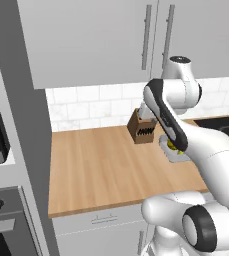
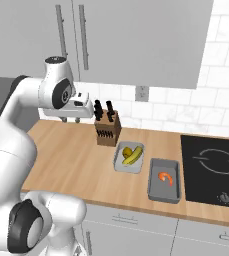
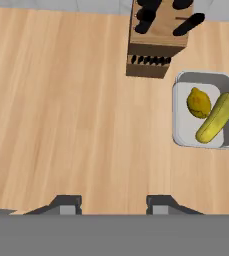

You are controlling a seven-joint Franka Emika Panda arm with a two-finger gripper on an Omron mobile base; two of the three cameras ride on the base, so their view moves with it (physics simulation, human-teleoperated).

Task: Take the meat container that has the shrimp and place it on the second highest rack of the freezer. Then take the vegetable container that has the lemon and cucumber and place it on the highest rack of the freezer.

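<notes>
A pale wooden countertop (image 2: 76, 160) runs under grey wall cabinets. In the right base view's lower centre, the darker grey tray (image 2: 164, 180) holding a curled orange shrimp (image 2: 166, 177) lies well right of the claw (image 3: 113, 202), which hovers empty and partly spread over bare wood. Beside it sits the paler tray (image 3: 202, 111) with yellow lemon (image 3: 199, 102) and green cucumber (image 3: 216, 117), near a brown knife block (image 3: 157, 42). No writing is legible.

two trays (image 2: 129, 158) (image 2: 164, 187), one knife block (image 2: 108, 131), one shrimp (image 2: 166, 177), one lemon (image 3: 199, 102), one cucumber (image 3: 216, 118)

Knife block (image 3: 158, 42) beside vegetable container (image 3: 203, 110)
</notes>
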